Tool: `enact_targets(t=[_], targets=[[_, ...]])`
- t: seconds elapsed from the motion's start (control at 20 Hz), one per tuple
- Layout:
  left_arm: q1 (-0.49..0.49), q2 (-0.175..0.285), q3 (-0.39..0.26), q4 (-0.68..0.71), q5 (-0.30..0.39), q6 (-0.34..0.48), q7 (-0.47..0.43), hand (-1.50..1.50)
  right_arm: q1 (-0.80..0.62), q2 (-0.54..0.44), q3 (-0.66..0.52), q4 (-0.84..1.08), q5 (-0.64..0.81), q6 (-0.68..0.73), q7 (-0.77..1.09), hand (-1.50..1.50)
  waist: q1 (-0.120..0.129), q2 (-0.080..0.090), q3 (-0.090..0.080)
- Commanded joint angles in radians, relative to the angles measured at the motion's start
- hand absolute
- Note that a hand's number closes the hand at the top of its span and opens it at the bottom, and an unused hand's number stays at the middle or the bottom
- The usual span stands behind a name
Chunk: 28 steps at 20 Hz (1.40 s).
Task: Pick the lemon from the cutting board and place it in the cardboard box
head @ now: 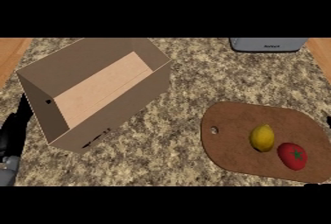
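One box (123, 109), cardboard. One board (239, 124), with one hole (213, 130) at its left end. On it are one lemon (262, 138) and one tomato (292, 156), two fruits in all. One grey appliance (268, 43) at the far edge. One left hand (13, 131) plainly seen. One dark sliver (318, 185) low right, which I can't make out.

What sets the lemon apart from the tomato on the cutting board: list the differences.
The lemon is yellow; the tomato is red with a green stem star. The lemon is oval, the tomato rounder. The lemon lies nearer the middle of the cutting board, the tomato nearer its right end. Both rest on it.
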Motion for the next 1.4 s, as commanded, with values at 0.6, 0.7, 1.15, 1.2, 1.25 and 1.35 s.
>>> enact_targets(t=[0.6, 0.7, 1.15, 1.2, 1.25, 1.35], targets=[[0.034, -0.023, 0.045, -0.06, -0.043, -0.05, 0.03, 0.0, -0.297, -0.086, 0.173, -0.051, 0.137, 0.379, 0.564, -1.5, 0.011, -0.001, 0.002], [-0.037, -0.023, 0.088, 0.059, -0.054, -0.076, -0.009, 0.0, -0.298, -0.015, 0.226, -0.077, 0.228, 0.319, 0.627, -1.5, 0.005, 0.0, 0.001], [-0.005, -0.112, 0.116, -0.023, -0.16, -0.086, 0.052, 0.0, -0.347, 0.052, 0.162, 0.032, 0.338, 0.406, 0.536, -1.5, 0.003, -0.001, 0.002], [0.007, -0.092, 0.145, -0.04, -0.137, -0.122, 0.052, 0.0, -0.309, 0.07, 0.177, -0.099, 0.334, 0.428, 0.64, -1.5, 0.001, -0.002, 0.001], [-0.077, -0.125, 0.166, 0.143, -0.141, -0.132, -0.053, 0.0, -0.363, 0.05, 0.129, -0.048, 0.292, 0.477, 0.614, -1.5, -0.002, 0.0, 0.001], [-0.023, -0.137, 0.165, 0.067, -0.172, -0.126, -0.043, 0.0, -0.414, 0.098, 0.126, 0.047, 0.34, 0.452, 0.562, -1.5, 0.005, 0.0, 0.001]])
